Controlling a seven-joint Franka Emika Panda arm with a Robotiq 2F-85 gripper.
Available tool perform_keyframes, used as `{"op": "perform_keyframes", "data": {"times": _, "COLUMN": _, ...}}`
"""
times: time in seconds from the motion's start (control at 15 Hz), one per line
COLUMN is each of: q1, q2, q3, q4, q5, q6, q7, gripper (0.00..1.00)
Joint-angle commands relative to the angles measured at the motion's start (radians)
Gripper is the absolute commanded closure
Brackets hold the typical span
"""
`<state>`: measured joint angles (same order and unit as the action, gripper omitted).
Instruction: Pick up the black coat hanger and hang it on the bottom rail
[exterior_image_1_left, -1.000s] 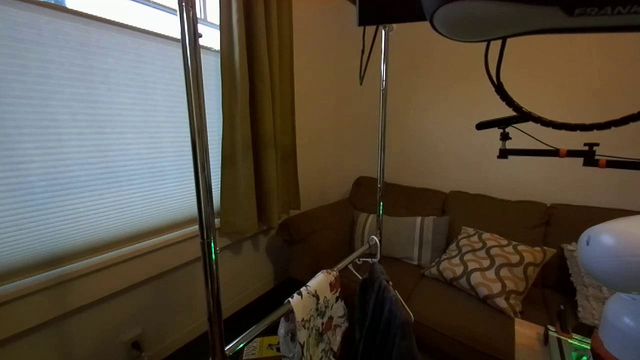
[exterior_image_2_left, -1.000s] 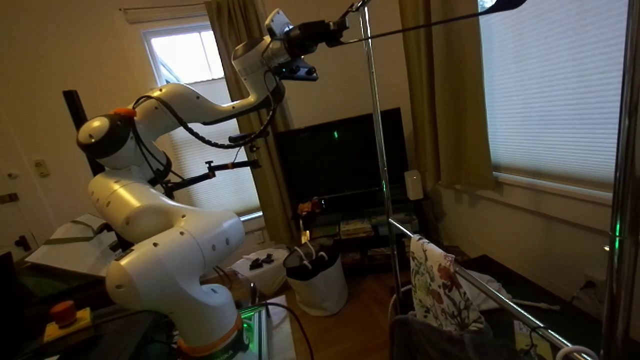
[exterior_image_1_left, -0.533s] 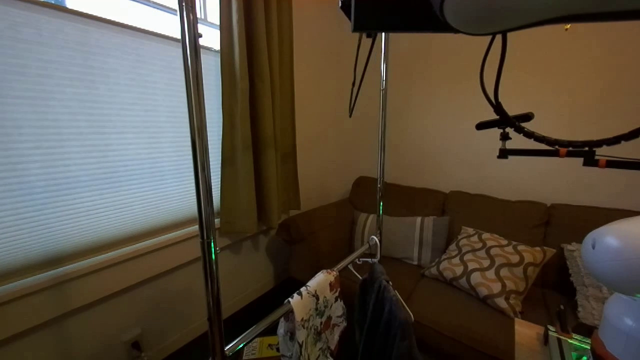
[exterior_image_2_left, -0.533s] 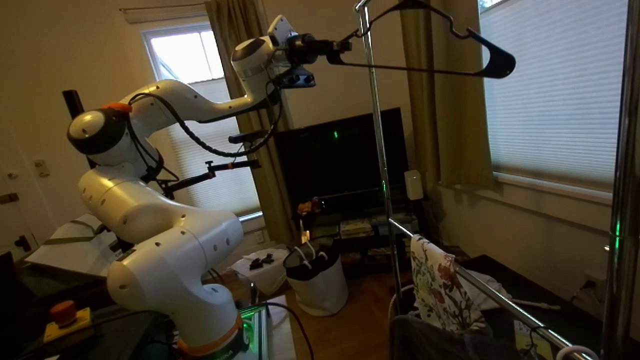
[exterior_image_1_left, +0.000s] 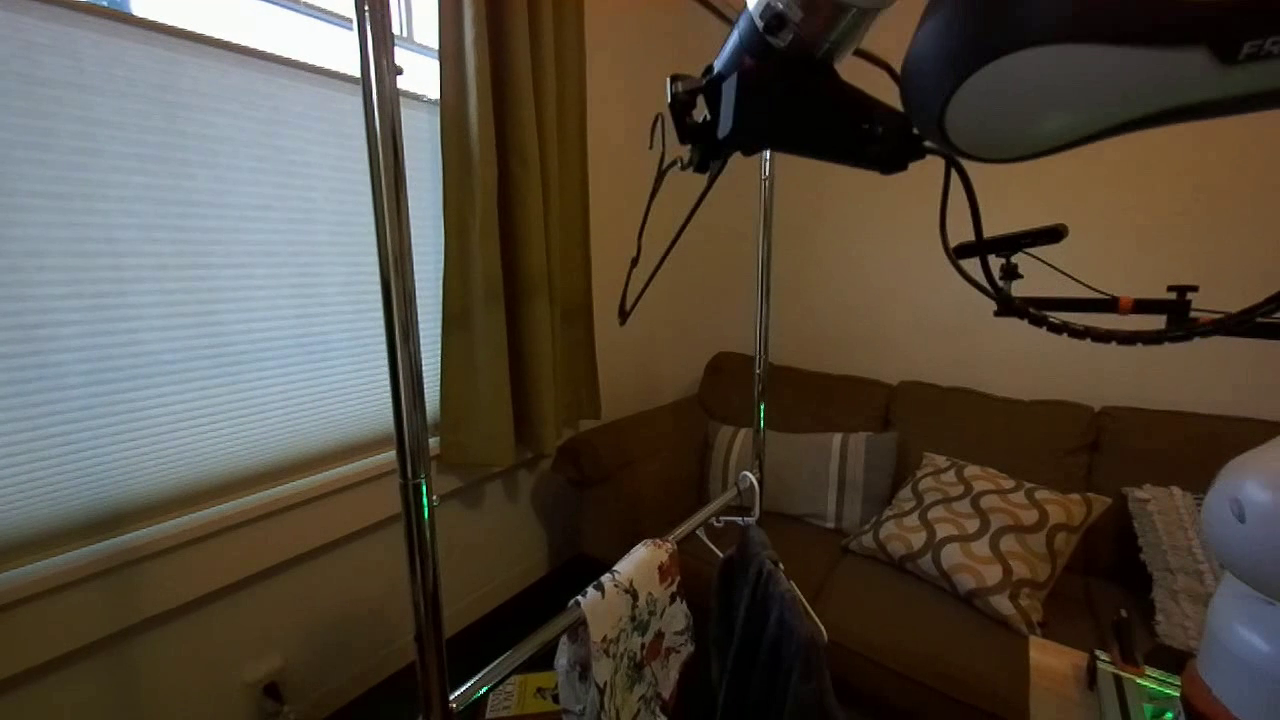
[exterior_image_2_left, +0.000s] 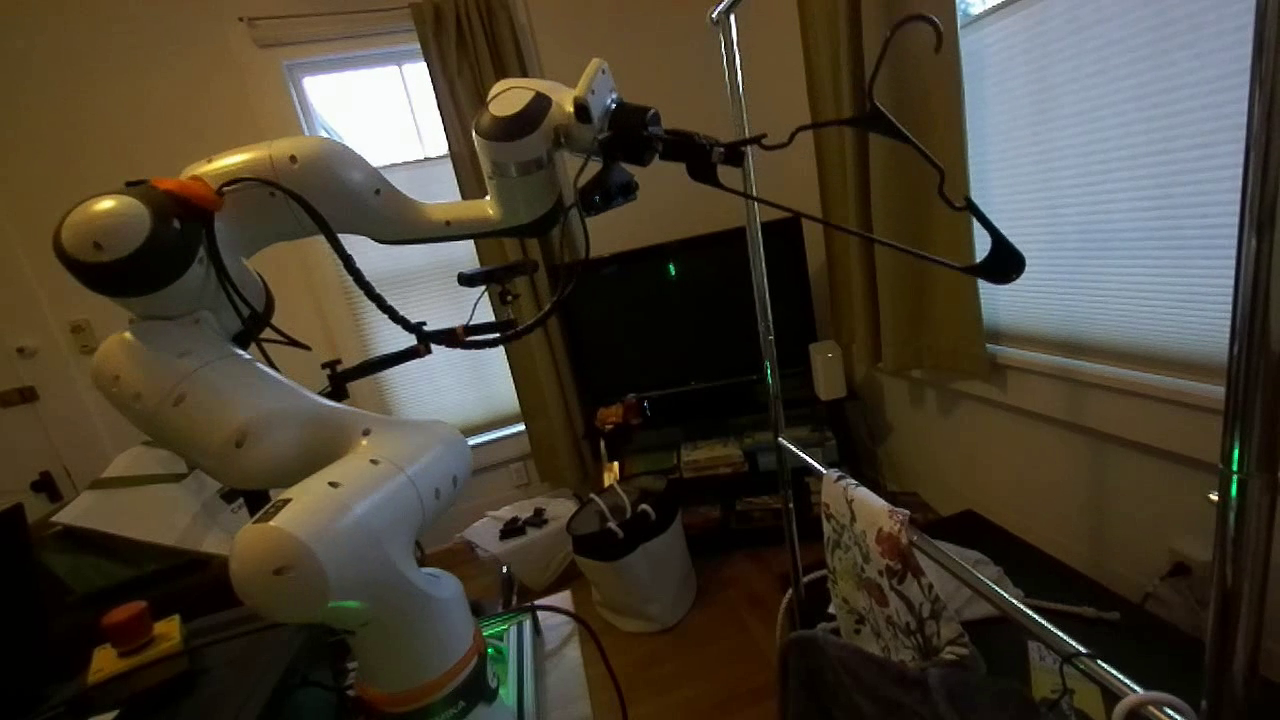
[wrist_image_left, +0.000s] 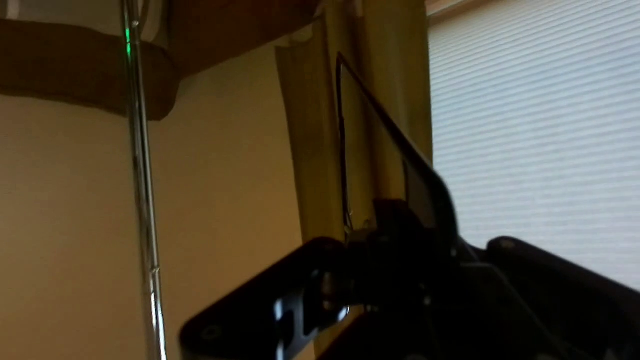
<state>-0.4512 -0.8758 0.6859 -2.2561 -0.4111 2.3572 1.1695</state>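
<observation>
Your tool (exterior_image_2_left: 730, 153) is clamped on the black coat hanger (exterior_image_2_left: 878, 122), holding it close to one end of its body; in the wrist view the grip is too dark for you to make out the exact contact. In an exterior view you see the black coat hanger reach out from the tool, its hook upward, its body tilted so that the far end sits lower than the end you grasp. From the wrist you look along it toward a drab curtain (wrist_image_left: 310, 125), with a pale window blind (wrist_image_left: 540, 125) just beside that.

It is in the air, well above the bottom rail (exterior_image_1_left: 520, 652) and apart from it. The rail runs between a shiny post (exterior_image_1_left: 764, 300) and a second post (exterior_image_1_left: 398, 330). Draped over it you have a floral cloth (exterior_image_1_left: 635, 610), and near that a dark garment (exterior_image_1_left: 765, 630) on a white hanger (exterior_image_1_left: 756, 500), hooked on the rail close to the shiny post.

Farther out, in an exterior view, a brown sofa (exterior_image_1_left: 640, 490) bears a striped pillow (exterior_image_1_left: 815, 480) and a patterned pillow (exterior_image_1_left: 985, 530). In an exterior view you also find a dark television (exterior_image_2_left: 680, 320), a white basket (exterior_image_2_left: 637, 580) near it, and a red button (exterior_image_2_left: 127, 625) on a yellow box (exterior_image_2_left: 165, 650) near the base of your white arm (exterior_image_2_left: 330, 190).
</observation>
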Motion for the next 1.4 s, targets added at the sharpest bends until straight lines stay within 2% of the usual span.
{"op": "perform_keyframes", "data": {"times": 0.0, "q1": 0.184, "q2": 0.032, "q3": -0.119, "q4": -0.13, "q5": 0.034, "q6": 0.123, "q7": -0.045, "gripper": 0.99}}
{"op": "perform_keyframes", "data": {"times": 0.33, "q1": 0.454, "q2": -0.001, "q3": -0.294, "q4": -0.25, "q5": 0.15, "q6": 0.159, "q7": -0.214, "gripper": 0.99}}
{"op": "perform_keyframes", "data": {"times": 0.53, "q1": 0.606, "q2": -0.029, "q3": -0.405, "q4": -0.269, "q5": 0.275, "q6": 0.108, "q7": -0.392, "gripper": 0.99}}
{"op": "perform_keyframes", "data": {"times": 0.6, "q1": 0.633, "q2": -0.012, "q3": -0.44, "q4": -0.232, "q5": 0.307, "q6": 0.053, "q7": -0.475, "gripper": 0.99}}
{"op": "perform_keyframes", "data": {"times": 0.67, "q1": 0.528, "q2": 0.001, "q3": -0.353, "q4": -0.235, "q5": 0.28, "q6": 0.116, "q7": -0.388, "gripper": 0.94}}
{"op": "perform_keyframes", "data": {"times": 0.8, "q1": 0.572, "q2": -0.011, "q3": -0.399, "q4": -0.229, "q5": 0.325, "q6": 0.079, "q7": -0.474, "gripper": 0.94}}
{"op": "perform_keyframes", "data": {"times": 1.0, "q1": 0.58, "q2": -0.011, "q3": -0.407, "q4": -0.229, "q5": 0.332, "q6": 0.076, "q7": -0.491, "gripper": 0.94}}
{"op": "perform_keyframes", "data": {"times": 1.07, "q1": 0.58, "q2": -0.01, "q3": -0.407, "q4": -0.229, "q5": 0.332, "q6": 0.076, "q7": -0.491, "gripper": 0.99}}
{"op": "perform_keyframes", "data": {"times": 1.2, "q1": 0.626, "q2": -0.041, "q3": -0.444, "q4": -0.239, "q5": 0.341, "q6": -0.042, "q7": -0.612, "gripper": 0.99}}
{"op": "perform_keyframes", "data": {"times": 1.33, "q1": 0.637, "q2": -0.073, "q3": -0.467, "q4": -0.24, "q5": 0.359, "q6": -0.168, "q7": -0.73, "gripper": 0.99}}
